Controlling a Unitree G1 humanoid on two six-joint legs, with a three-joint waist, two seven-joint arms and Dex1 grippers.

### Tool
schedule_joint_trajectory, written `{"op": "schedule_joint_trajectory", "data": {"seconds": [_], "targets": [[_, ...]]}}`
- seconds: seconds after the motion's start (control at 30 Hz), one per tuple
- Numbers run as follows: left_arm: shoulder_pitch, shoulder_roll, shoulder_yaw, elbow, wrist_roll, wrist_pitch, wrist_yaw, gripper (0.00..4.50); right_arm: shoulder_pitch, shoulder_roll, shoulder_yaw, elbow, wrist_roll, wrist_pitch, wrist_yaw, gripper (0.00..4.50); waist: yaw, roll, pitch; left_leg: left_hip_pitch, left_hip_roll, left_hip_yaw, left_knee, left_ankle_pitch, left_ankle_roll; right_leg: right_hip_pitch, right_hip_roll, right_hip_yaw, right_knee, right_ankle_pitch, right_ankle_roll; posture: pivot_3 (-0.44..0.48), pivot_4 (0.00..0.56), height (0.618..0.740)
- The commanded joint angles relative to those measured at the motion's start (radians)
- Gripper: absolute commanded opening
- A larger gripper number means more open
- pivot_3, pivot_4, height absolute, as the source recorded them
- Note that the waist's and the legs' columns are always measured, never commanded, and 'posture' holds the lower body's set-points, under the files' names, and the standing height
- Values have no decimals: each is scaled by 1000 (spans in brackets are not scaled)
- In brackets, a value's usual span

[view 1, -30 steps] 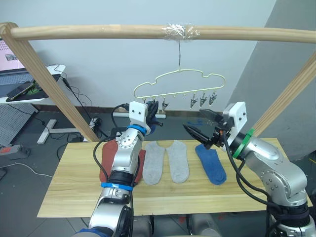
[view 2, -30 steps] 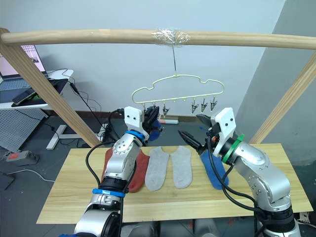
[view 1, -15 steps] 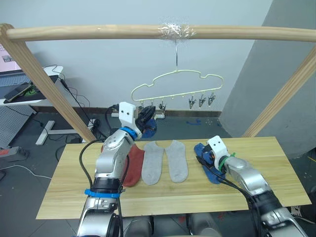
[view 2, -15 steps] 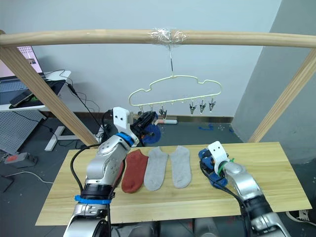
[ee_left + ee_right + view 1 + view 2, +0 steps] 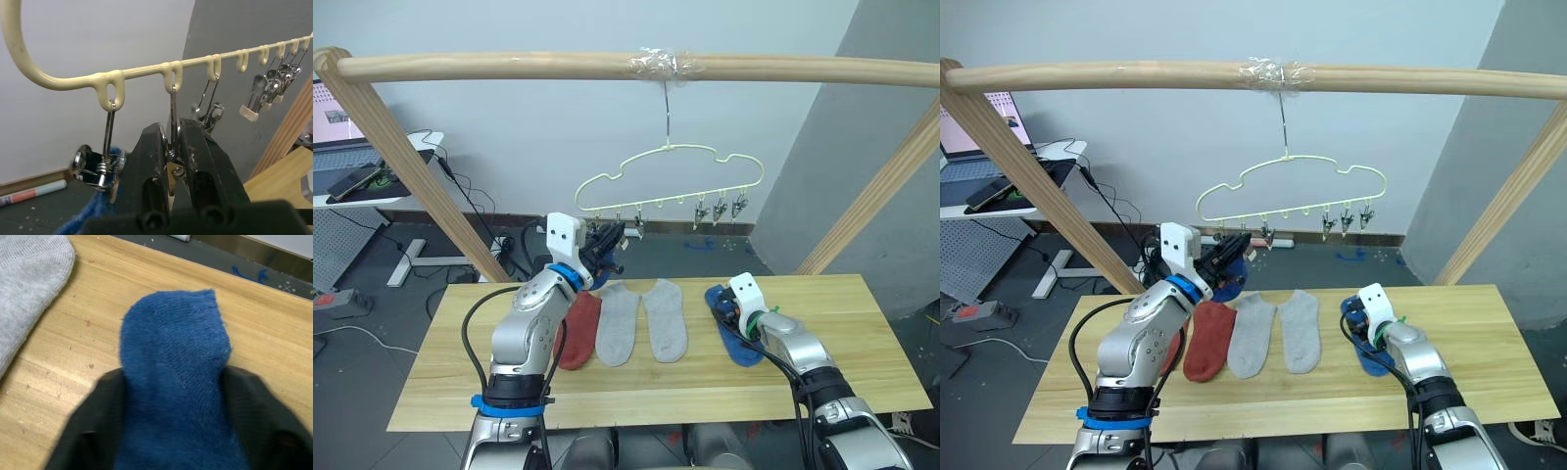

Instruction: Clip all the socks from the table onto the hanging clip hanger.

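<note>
Gripping ribbed blue sock [image 5: 176,377]

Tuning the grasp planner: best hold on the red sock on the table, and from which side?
Judging by its pose, grip the red sock at its free end nearest the table front edge, coming straight down from above. It lies flat, its far end sits under the left arm, and a grey sock hugs one long side, so that end looks least crowded.

Stereo head pair overlooking table [image 5: 431,382], wrist cameras close on fingers
</note>
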Motion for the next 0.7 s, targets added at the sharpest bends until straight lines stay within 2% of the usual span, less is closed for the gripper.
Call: {"op": "schedule_joint_trajectory", "data": {"seconds": [0.03, 0.1, 0.17, 0.33, 0.47, 0.57, 0.7], "targets": [[2, -5, 33, -44, -75, 80, 15, 160, 42, -3, 4, -22, -8, -5, 33, 1371, 1, 0, 0, 0, 0, 0, 0, 0, 0, 0, 0, 0, 0, 0, 0, -33, 123, 740], [-2, -16, 53, -54, -121, 128, 29, 160, 50, -4, -1, -45, -5, -10, 40, 697, 1, 0, 0, 0, 0, 0, 0, 0, 0, 0, 0, 0, 0, 0, 0, -33, 123, 740], [-18, -40, 104, -51, -219, 210, 63, 160, 61, -10, 6, -104, -7, -28, 58, 16, 2, 0, 0, 0, 0, 0, 0, 0, 0, 0, 0, 0, 0, 0, 0, -42, 119, 740], [-79, -90, 257, -17, -508, 422, 179, 160, 110, -3, 26, -388, 63, 61, 153, 16, 1, 0, 0, -2, 0, -1, 0, 0, 0, -2, 0, 0, 0, 0, 0, -53, 119, 740], [-96, -88, 310, -2, -659, 519, 225, 160, 123, 13, 27, -629, 168, 233, 201, 16, 2, 0, 0, -3, 0, -2, 0, 0, 0, -3, 0, 0, 0, 0, 0, -73, 119, 740], [-89, -77, 312, -12, -720, 555, 239, 160, 102, 43, 24, -749, 237, 339, 194, 16, 6, 0, 0, -4, 0, -3, 0, 0, 0, -3, 0, -1, -1, 0, 0, -73, 119, 740], [-81, -68, 297, -22, -738, 562, 249, 160, 53, 96, -2, -805, 298, 431, 153, 16, 10, 0, 0, -4, 0, -3, 0, 0, 0, -4, 0, -1, -1, 0, 0, -83, 119, 740]]}}
